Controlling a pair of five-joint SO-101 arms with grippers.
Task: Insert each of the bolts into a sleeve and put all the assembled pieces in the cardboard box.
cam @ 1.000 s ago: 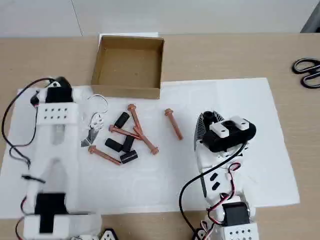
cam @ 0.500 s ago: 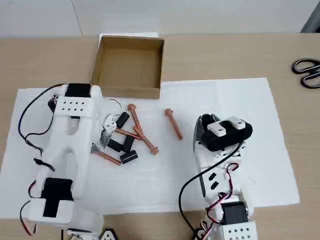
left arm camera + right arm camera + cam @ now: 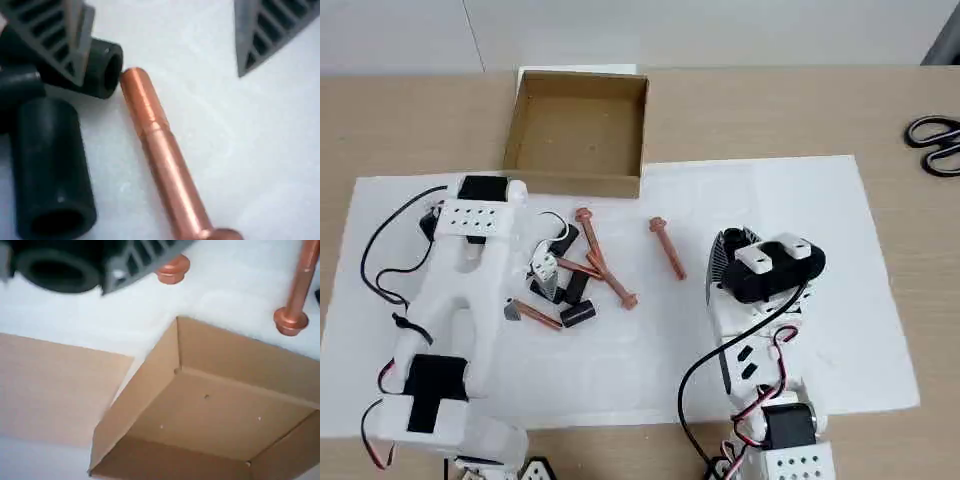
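Several copper bolts and black sleeves lie in a loose pile on the white sheet; one bolt (image 3: 667, 248) lies apart to the right. My left gripper (image 3: 528, 292) hangs open low over the pile's left end. Up close, its fingertips stand either side of a bolt (image 3: 160, 155), with one sleeve (image 3: 102, 67) at the bolt's tip and another sleeve (image 3: 50, 170) beside it. My right gripper (image 3: 723, 258) stands right of the lone bolt, shut on a black sleeve (image 3: 55, 265). The cardboard box (image 3: 570, 184) sits behind the pile, open and with nothing inside.
Scissors (image 3: 935, 145) lie at the far right on the wooden table. The white sheet (image 3: 820, 210) covers the middle of the table. From the right wrist, the box (image 3: 215, 410) and two bolt heads (image 3: 172, 269) (image 3: 290, 320) show ahead.
My left arm has swung right from the sheet's left side, bringing its open gripper down over the pile. The right arm has barely moved.
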